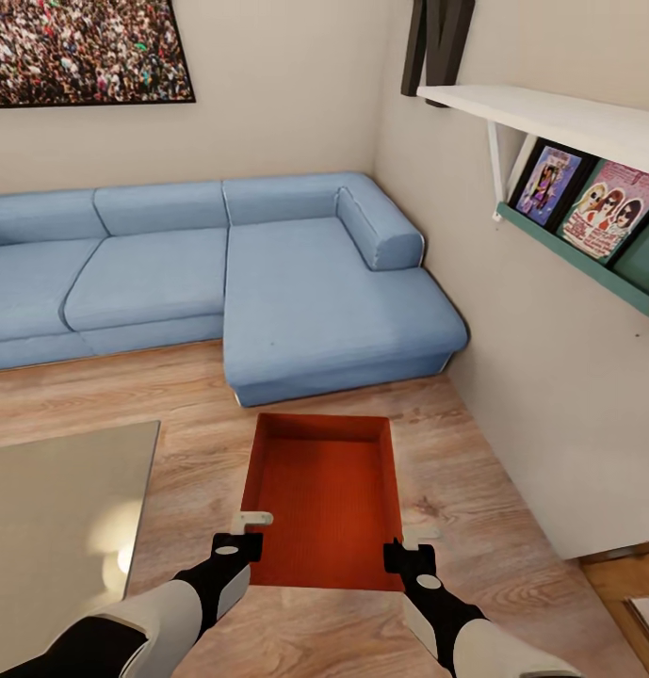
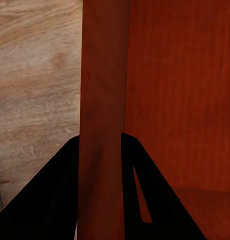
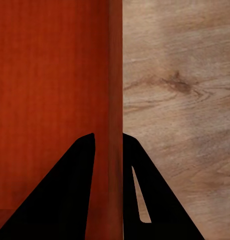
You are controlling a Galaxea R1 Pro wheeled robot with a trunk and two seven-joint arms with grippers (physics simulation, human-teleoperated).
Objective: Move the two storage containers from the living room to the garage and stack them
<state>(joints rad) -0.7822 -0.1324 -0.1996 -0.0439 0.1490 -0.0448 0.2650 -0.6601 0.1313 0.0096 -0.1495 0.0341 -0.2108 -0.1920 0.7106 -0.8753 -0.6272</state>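
1. Left gripper (image 2: 100, 145): its two dark fingers straddle the left side wall of the storage container (image 1: 326, 494), one finger outside, one inside, both against the wall; it is clamped on that wall. In the head view the left gripper (image 1: 251, 527) sits at the container's near left corner.
2. Right gripper (image 3: 109, 142): the fingers stand either side of the right side wall, pressed to it, so it is likewise clamped on the container. In the head view the right gripper (image 1: 411, 544) sits at the near right corner.
3. Storage container: red-orange, open-topped, held between the two grippers and reaching away from them. Whether its base touches the planks cannot be told.
4. Wood plank floor (image 1: 494, 508): lies outside each gripper's outer finger and beneath the container.
5. Blue corner sofa (image 1: 267, 273): just beyond the container's far end, ahead of both grippers.
6. Glass-topped table (image 1: 51, 527): beside the left arm, on its outer side.
7. Wall shelf (image 1: 550, 113): above and beyond the right gripper, with record covers (image 1: 588, 202) on a teal ledge below it.
8. Crowd picture (image 1: 79, 47): on the far wall above the sofa.
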